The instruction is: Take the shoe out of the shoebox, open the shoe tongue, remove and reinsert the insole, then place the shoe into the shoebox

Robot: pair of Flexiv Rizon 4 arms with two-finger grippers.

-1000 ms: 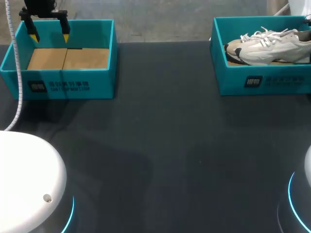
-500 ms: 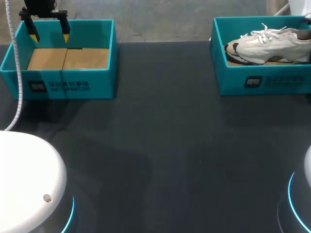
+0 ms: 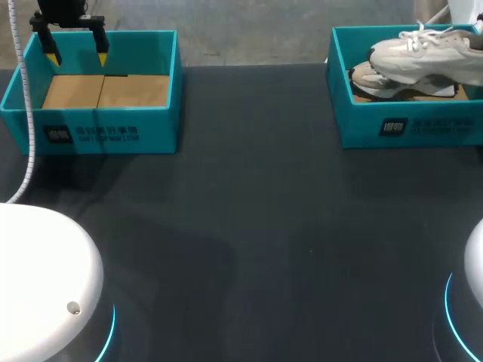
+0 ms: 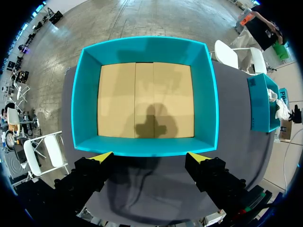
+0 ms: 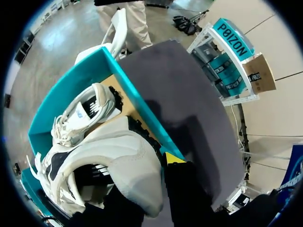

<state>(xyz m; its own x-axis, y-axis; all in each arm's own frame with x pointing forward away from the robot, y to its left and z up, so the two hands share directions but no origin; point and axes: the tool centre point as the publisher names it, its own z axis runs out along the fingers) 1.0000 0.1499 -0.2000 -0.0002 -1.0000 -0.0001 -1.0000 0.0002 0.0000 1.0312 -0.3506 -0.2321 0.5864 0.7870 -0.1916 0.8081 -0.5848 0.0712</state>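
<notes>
A white sneaker (image 3: pixel 423 54) hangs tilted over the right teal shoebox (image 3: pixel 392 124), its sole above the rim. In the right wrist view my right gripper (image 5: pixel 156 163) is shut on the heel collar of this sneaker (image 5: pixel 111 161); only one yellow fingertip (image 5: pixel 174 158) shows outside the heel. A second white sneaker (image 5: pixel 83 116) lies on its side on the cardboard floor of that box (image 5: pixel 71 80). My left gripper (image 3: pixel 75 50) hangs open over the back of the empty left teal shoebox (image 3: pixel 98 124), nothing between its fingers (image 4: pixel 102 157).
The dark table (image 3: pixel 256 226) stretches between the two boxes. The left box (image 4: pixel 147 149) holds only its cardboard floor. White arm bases sit at both near corners.
The right gripper has lifted the sneaker up out of the right box, toe rising above the rim. The left arm has not moved.
</notes>
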